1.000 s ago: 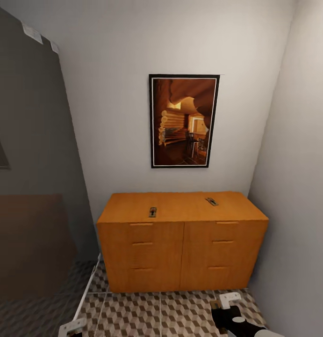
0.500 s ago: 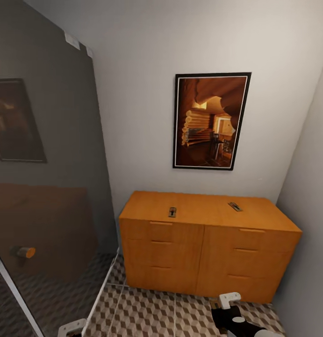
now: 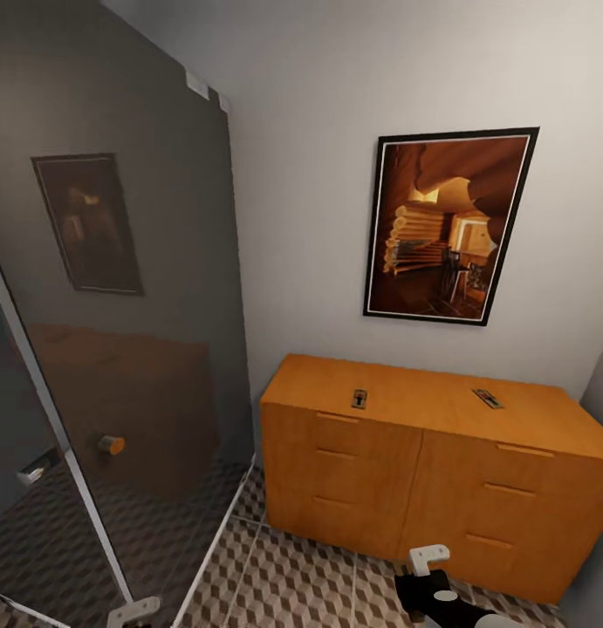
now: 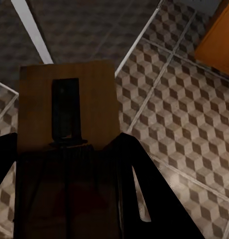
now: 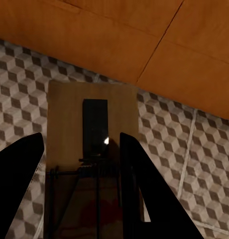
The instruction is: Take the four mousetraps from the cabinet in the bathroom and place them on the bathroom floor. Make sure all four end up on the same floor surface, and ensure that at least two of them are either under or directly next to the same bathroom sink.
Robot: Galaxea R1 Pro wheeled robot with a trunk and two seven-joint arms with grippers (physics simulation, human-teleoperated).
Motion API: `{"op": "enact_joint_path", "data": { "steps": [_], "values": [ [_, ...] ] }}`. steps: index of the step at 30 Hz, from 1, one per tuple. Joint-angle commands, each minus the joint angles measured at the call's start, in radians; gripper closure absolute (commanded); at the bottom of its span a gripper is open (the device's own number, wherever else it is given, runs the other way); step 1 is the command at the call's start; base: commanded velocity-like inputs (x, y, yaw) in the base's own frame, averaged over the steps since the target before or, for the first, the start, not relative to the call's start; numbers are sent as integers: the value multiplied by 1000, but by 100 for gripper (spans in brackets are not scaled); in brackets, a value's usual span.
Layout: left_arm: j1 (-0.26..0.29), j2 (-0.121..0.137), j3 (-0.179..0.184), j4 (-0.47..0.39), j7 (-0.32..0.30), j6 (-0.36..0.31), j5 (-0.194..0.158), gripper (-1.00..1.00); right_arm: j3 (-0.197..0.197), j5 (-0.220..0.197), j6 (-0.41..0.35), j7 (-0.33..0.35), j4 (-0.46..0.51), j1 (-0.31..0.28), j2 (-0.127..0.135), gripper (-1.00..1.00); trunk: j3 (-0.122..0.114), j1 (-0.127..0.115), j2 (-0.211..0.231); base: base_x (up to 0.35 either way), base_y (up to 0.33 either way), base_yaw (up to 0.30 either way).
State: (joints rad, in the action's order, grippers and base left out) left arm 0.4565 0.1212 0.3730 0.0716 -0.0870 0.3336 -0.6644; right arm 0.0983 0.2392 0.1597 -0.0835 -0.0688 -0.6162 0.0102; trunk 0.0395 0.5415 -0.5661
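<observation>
Two mousetraps [image 3: 359,399] [image 3: 488,399] lie on top of the orange-brown cabinet [image 3: 380,488] against the back wall. In the left wrist view my left gripper [image 4: 64,149] is shut on another mousetrap [image 4: 69,104], held above the cube-patterned bathroom floor [image 4: 184,124]. My right gripper [image 5: 82,144] is likewise shut on a mousetrap [image 5: 92,119], hanging over the floor tiles just in front of the cabinet's drawer fronts [image 5: 144,45]. At the lower edge of the head view the right gripper [image 3: 428,576] shows near the cabinet's base. The sink is out of view.
A tall dark glass shower panel [image 3: 118,349] with a white bottom rail and a small round knob [image 3: 111,444] stands at the left. A framed picture [image 3: 445,227] hangs above the cabinet. Patterned floor [image 3: 292,584] lies open between panel and cabinet.
The camera has swung left: cabinet and picture have slid right in the picture and more of the glass panel shows. Both grippers keep their places and their mousetraps.
</observation>
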Motion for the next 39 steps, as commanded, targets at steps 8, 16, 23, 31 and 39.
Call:
{"op": "enact_joint_path", "data": {
  "steps": [8,16,23,31,39],
  "values": [
    [2,2,6,5,-7,4,-8,100,8,10,8,-2,-5,-2,1,100,2,0,-2,0,0,298],
    [2,3,6,5,-7,4,-8,100,8,11,8,-2,-5,-2,1,100,2,0,-2,0,0,298],
    [2,3,6,5,-7,3,-9,100,8,11,8,-2,-5,-2,1,100,2,0,-2,-55,27,298],
    [2,3,6,5,-7,4,-9,100,8,11,8,-2,-5,-2,1,100,2,0,-2,-142,98,298],
    [2,3,6,5,-7,4,-9,100,9,11,8,-3,-5,-2,1,100,2,0,-2,-11,8,298]
  ]
}}
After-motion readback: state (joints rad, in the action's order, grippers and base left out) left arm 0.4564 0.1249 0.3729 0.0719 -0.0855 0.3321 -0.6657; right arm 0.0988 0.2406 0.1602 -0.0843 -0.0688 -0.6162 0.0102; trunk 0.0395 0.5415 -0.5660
